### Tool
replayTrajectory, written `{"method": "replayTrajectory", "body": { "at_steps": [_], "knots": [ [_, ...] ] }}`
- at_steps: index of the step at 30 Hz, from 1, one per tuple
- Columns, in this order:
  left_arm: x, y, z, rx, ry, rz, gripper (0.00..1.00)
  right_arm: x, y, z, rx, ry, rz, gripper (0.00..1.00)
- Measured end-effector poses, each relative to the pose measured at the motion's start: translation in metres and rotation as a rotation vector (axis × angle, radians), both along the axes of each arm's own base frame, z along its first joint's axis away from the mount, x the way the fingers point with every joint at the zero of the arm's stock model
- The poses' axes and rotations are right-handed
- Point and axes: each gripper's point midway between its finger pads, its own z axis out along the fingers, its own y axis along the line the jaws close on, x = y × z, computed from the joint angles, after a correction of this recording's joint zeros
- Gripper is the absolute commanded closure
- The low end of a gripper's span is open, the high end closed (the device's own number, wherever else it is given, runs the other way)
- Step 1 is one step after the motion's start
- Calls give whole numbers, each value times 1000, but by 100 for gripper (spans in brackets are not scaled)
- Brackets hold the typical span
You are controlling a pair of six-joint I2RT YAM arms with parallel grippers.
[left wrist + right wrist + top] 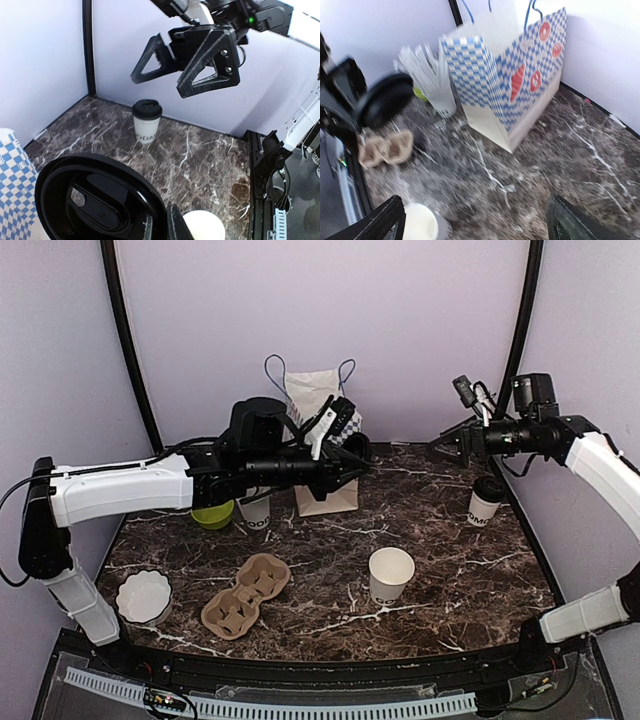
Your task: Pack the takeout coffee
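Left gripper [342,442] clamped on a black lid [95,200]; right gripper [157,85] spread wide near lidded cup [146,121] lettered roughly "ODM".

The bag [335,498] stands at back centre, straw cup [254,512] just left of it, carrier [246,594] in front, open cup [390,575] right of carrier, lidded cup [487,502] near the right edge.
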Motion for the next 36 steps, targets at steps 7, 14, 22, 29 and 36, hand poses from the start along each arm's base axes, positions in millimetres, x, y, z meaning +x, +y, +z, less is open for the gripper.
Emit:
{"method": "replayTrajectory", "body": {
  "at_steps": [7,14,22,29,36],
  "knots": [
    [-24,-11,7,-160,-1,-147,92,-5,40,30,379,254,191,2],
    [-37,-13,39,-317,-52,-226,92,-25,67,35,475,440,349,1],
    [-44,-12,57,-406,-67,-262,92,-60,94,48,502,502,504,3],
    [-44,-12,61,-433,-69,-268,92,-60,107,50,500,513,537,8],
    [-43,-16,58,-449,-58,-278,91,-61,115,53,504,528,557,19]
  ]
}}
